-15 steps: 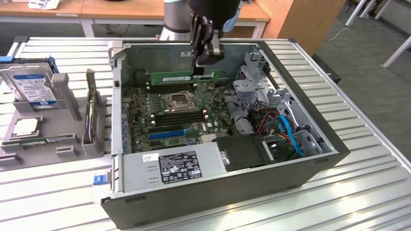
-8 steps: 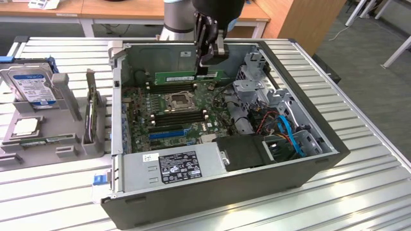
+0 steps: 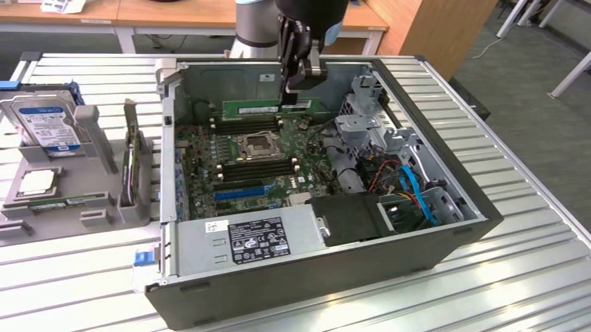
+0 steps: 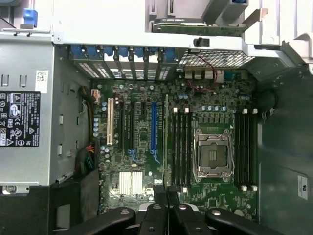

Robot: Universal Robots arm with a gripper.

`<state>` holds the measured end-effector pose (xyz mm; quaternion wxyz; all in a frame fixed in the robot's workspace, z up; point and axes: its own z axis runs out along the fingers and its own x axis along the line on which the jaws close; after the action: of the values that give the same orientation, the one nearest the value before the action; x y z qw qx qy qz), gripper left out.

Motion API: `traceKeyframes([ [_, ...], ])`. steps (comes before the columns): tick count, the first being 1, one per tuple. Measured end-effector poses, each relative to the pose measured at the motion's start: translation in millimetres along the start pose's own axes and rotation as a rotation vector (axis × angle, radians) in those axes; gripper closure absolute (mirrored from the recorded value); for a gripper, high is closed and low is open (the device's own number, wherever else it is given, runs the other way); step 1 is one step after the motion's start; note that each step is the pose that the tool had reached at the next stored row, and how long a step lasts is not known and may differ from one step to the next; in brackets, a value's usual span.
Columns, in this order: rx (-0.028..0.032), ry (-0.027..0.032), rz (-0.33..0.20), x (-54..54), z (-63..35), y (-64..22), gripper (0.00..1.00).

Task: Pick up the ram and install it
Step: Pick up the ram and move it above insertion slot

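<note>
The ram [image 3: 263, 108] hangs on its long edge over the open computer case [image 3: 323, 294]; its long axis runs from the exterior view's left to its right, along the case's far wall, flat face toward that camera; a pale label sits on the half toward the exterior view's left, its print too small to read. The gripper [image 3: 297, 99] is clamped on the stick's upper edge, near the end on the exterior view's right, so most of the board juts out to one side of the fingers. In the wrist view the ram [image 4: 166, 137] shows edge-on as a thin line running out from between the fingertips of the gripper [image 4: 167, 198]; it lies parallel to the black memory slots [image 4: 180, 147] and just beside them, between them and the blue slot [image 4: 153, 127]. The power supply [image 3: 198, 249] bears a black label with white certification marks, none legible. A hard drive [image 3: 41, 124] beside the case carries a blue-and-white label, likewise unreadable.
</note>
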<state>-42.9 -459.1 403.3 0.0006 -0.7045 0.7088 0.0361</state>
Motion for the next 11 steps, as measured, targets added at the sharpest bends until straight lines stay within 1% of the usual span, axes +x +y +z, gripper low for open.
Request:
traceKeyframes([
  [11, 0.0, 0.0001, 0.0, -21.6, 2.3, 0.1, 0.88],
])
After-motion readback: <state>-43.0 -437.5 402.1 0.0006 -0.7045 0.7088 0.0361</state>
